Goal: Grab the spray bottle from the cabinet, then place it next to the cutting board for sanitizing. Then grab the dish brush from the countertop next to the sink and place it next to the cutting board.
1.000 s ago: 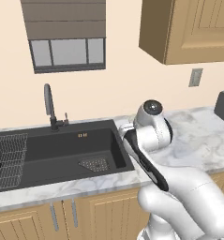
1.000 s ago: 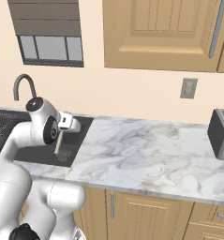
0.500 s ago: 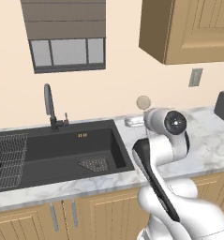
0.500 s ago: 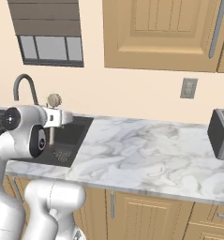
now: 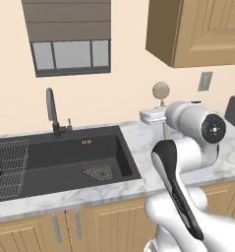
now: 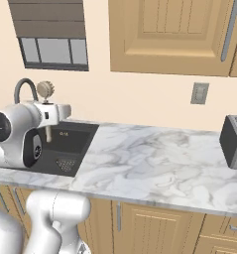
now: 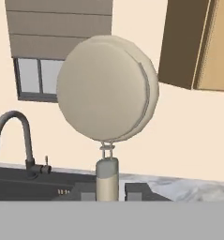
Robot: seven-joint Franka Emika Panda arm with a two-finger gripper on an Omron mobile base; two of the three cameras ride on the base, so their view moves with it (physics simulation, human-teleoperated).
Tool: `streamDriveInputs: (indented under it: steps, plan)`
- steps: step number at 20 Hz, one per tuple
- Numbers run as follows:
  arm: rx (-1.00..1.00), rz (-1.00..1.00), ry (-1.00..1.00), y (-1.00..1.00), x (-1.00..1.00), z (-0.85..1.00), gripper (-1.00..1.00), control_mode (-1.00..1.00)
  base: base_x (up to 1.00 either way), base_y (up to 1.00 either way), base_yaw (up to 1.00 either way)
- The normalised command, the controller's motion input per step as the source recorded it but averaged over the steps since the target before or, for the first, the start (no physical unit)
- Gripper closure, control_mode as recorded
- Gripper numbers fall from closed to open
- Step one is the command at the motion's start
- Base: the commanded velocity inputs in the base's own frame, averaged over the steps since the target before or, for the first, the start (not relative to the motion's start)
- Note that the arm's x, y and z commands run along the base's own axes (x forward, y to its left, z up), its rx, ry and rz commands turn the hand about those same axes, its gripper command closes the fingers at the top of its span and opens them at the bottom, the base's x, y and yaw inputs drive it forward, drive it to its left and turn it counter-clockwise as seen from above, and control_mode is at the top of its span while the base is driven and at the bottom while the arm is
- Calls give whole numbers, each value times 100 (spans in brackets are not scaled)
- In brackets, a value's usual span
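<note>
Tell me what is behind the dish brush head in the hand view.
Behind the dish brush head: the window with its blind, bare wall and a cabinet corner. The round head covers part of the window's right side.

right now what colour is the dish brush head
Pale beige, a round disc on the dish brush; the hand view shows it best.

Rendered scene, bright even illumination, no visible lamp. Flat shading on wall; no visible shadow under wall cabinet [image 5: 197, 32]. Sink [image 5: 60, 160] basin matte black, interior detail low in contrast. Worktop [image 6: 154, 163] marble evenly lit, no glare. Arm shell shows mild specular sheen. Hand view: dish brush [image 7: 108, 91] head close to lens, soft-edged; slight overall blur. No edge distortion evident.
</note>
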Motion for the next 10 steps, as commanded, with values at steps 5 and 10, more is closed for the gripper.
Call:
streamDriveInputs:
  steps: [5,10]
  plan:
    - [0,3,-19,-7,-79,58,100,-100,0,0,0]
    - [0,0,-29,-13,-100,30,100,-100,0,0,0]
